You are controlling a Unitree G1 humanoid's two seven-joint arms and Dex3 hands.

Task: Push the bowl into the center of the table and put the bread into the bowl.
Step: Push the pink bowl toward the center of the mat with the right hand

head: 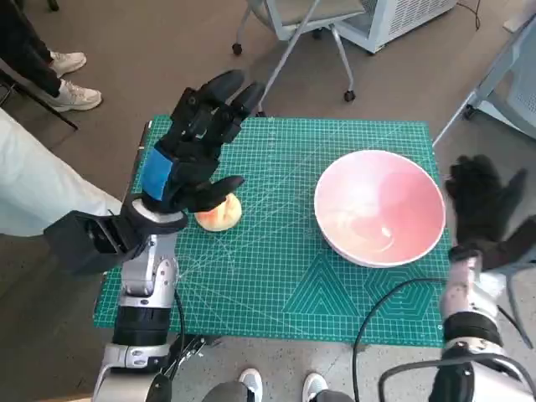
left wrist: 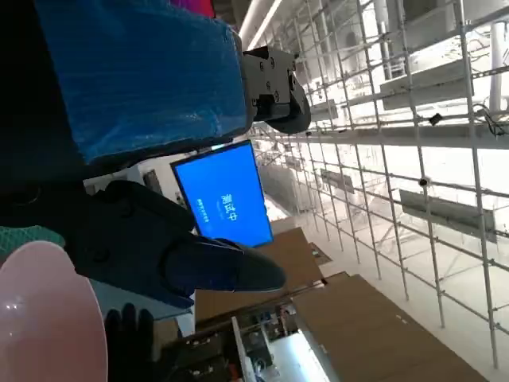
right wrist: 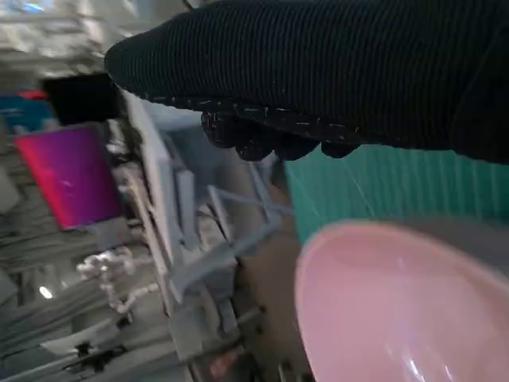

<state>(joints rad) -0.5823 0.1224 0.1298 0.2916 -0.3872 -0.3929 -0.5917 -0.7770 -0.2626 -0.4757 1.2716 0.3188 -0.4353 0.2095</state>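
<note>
**One bowl, one bread, two hands**

Only the head view shows the whole green mat (head: 276, 276) on the table. On it there is one pink bowl (head: 379, 207) and one piece of bread (head: 219, 213). The bowl sits toward the right side of the mat, with its open side up. The bread lies toward the left side, well apart from the bowl. It looks like a round lump, so I cannot tell which way it points or where its long side runs.

The left hand (head: 191, 151) is above the bread, and its thumb, high over the table, hides part of it from the head view. Its other fingers are spread and reach toward the far edge of the mat. The thumb does not touch the bread, and the hand does not hold it.

The right hand (head: 486, 209) is just beside the right side of the bowl. Its fingers are spread wide and it holds nothing. I cannot tell if it touches the rim.

The left wrist view does not show the bread. It shows an edge of the bowl (left wrist: 48, 318), the blue tape, and a blue screen (left wrist: 227, 195) far off. The right wrist view shows the glove (right wrist: 318, 72) just beside the bowl's rim (right wrist: 382, 294), with green mat between them. It shows no bread.
</note>
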